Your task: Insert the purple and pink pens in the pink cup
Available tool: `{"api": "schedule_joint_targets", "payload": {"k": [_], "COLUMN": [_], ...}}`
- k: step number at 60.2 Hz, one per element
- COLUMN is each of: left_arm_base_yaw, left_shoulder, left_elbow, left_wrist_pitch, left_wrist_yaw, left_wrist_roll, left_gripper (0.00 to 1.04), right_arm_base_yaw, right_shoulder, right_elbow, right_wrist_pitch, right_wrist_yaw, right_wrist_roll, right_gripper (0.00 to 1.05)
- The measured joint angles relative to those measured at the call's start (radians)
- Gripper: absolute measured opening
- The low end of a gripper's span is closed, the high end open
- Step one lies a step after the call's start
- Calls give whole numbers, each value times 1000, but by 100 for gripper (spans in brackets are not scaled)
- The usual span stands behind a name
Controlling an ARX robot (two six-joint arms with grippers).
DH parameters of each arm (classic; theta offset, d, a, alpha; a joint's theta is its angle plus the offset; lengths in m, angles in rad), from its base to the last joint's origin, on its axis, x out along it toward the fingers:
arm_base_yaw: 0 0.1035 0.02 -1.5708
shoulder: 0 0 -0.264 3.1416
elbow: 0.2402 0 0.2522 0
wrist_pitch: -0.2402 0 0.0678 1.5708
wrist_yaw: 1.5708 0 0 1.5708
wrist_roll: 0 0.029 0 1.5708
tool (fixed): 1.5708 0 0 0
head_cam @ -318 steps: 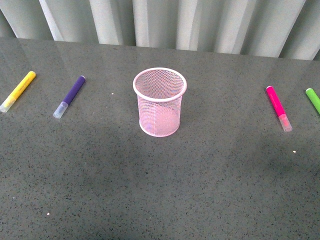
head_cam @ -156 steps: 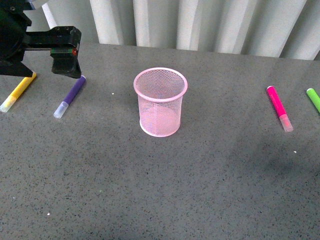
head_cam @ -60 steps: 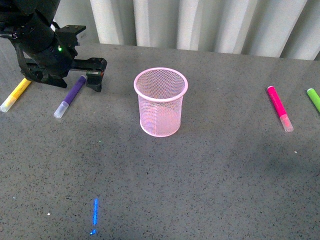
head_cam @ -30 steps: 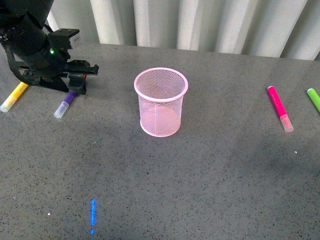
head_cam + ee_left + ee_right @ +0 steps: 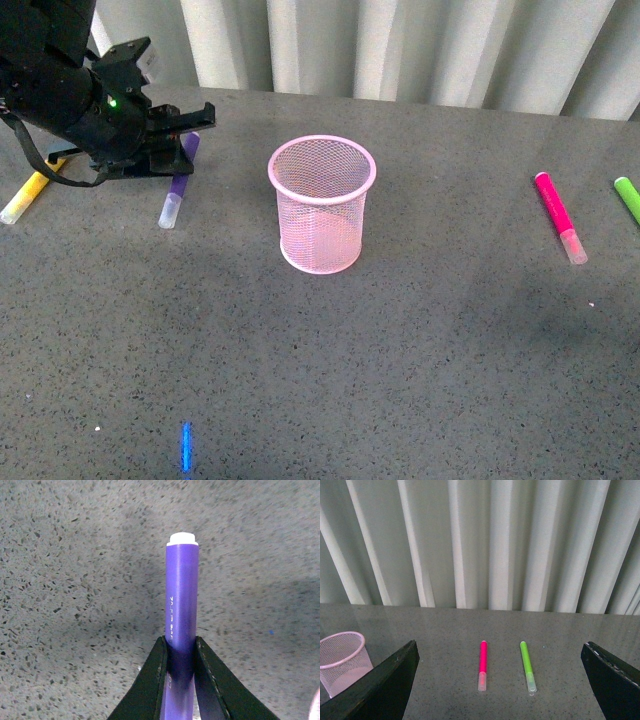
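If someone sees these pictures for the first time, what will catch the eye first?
The pale pink mesh cup, standing upright in the middle of the grey table, draws the eye first. To its left, the black left gripper is shut on the purple pen, whose clear cap points toward the camera. The pink pen and a green marker lie far to the right, untouched.

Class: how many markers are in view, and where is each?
4. Yellow marker at far left; purple marker held by the left gripper; pink marker right of the pink cup; green marker at far right.
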Motion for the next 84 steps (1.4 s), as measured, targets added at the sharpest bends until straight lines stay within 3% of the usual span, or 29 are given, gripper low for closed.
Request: {"api": "schedule_joint_targets", "payload": {"k": [11,27,33,43,56,84], "left_arm_base_yaw": [7,5,-59,-212,-365,-436], "left_shoulder": [-108,-322,-382,-373,-298,-167], "left_elbow": [-136,-425,-523,-621,-633,-619], "left_wrist_pitch": [206,809,1021,1215,1300,1349], "left_wrist_yaw": [-37,-118,-173,-295,-380,-439], "left_wrist_roll": [-29,-126,-200,-245,-238,-257], "left_gripper": [12,12,12,12,12,12], "right_arm_base_yaw": [0,0,0,0,0,0], "right_shoulder": [0,0,0,0,0,0], "right_elbow": [0,0,0,0,0,0], "right_wrist_pitch": [0,0,0,0,0,0], "right_wrist_yaw": [0,0,0,0,0,0], "right_wrist_roll": [0,0,0,0,0,0], "right_gripper": [98,98,98,98,98,98]}}
